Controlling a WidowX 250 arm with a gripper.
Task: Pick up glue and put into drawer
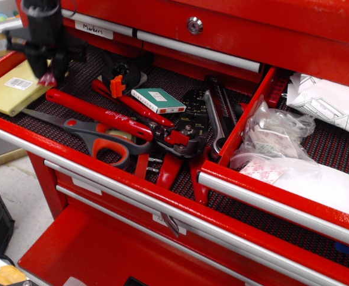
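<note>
Red sheet metal makes up the tool chest [234, 24], the largest thing in view, with a round lock in its front panel. Two of its drawers stand pulled out. The left tool drawer [19, 140], lined with black mesh, holds the clutter; to its right, past a red dividing wall, the drawer [281, 205] with the silver pull rail holds clear and white plastic bags [279, 140].

Taking the scissors [100, 137] with their grey and orange handles as the landmark: the yellow pad [11, 89] lies up and to their left, in the tool drawer's far left corner. The long red-handled pliers [103, 113] lie just behind the scissors, running toward the right. A black crimping tool [192, 122] sits to their right, and a small white and green box [158, 100] rests behind and right of them. A small orange clip [116, 87] stands farther back.

The black gripper [46, 74] hangs above the pad's right edge, up and left of the scissors. Its jaws are drawn narrow around the glue [47, 77], of which only the dark-red lower end shows beneath the fingers, at or just over the pad; whether it touches the pad cannot be told.
</note>
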